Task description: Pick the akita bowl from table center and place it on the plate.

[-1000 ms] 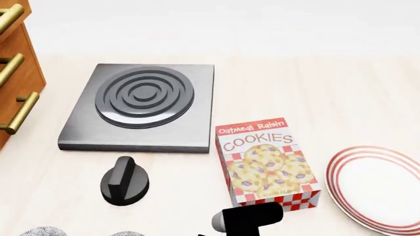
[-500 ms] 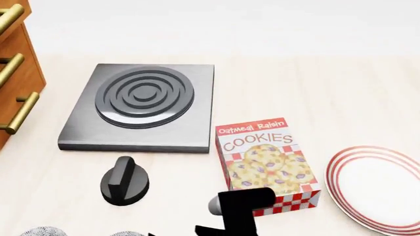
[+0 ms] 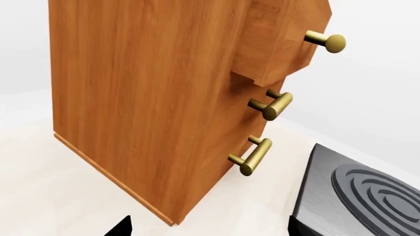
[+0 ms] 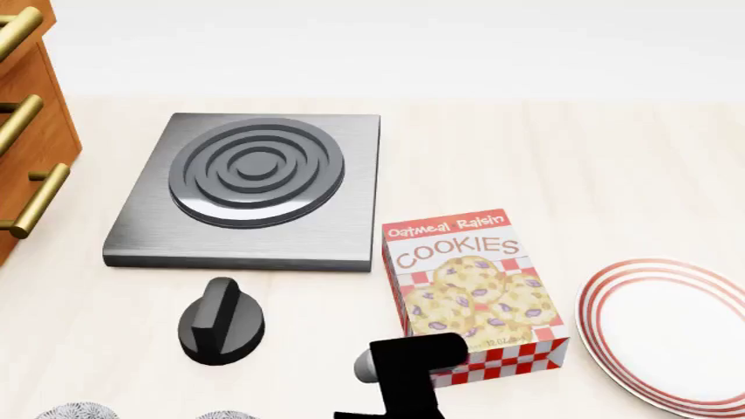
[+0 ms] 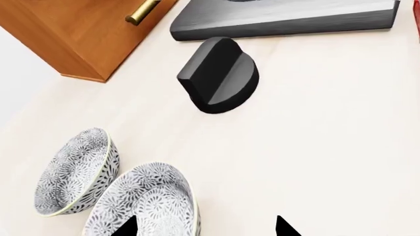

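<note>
The table (image 4: 605, 157) carries a hob (image 4: 250, 188), a cabinet (image 4: 30, 113) at the left edge, a cookie box (image 4: 472, 284), a black knob (image 4: 222, 321) and, at the right edge, the plate (image 4: 675, 336). In the head view only the rims of two speckled bowls peek up at the bottom left, and the right arm (image 4: 407, 375) rises from the bottom edge between the knob and the cookie box.

The right wrist view shows the pair better: the two bowls sit touching, near the cabinet's corner and on the robot's side of the knob. The nearer bowl (image 5: 147, 204) lies just beside the right gripper (image 5: 203, 227), whose two dark fingertips stand spread apart with nothing between them, one tip over that bowl's edge. The other bowl (image 5: 78, 169) sits further toward the cabinet. Being round, neither has a long axis to line up with.

The right arm looks far the nearer, and the nearer bowl is the likelier target. The plate lies well apart, across the table on the far side of the cookie box.

The left wrist view shows only the cabinet, its handles and the hob's corner; the two dark tips at its edge sit wide apart, so the left gripper (image 3: 206, 231) reads as spread and empty.
</note>
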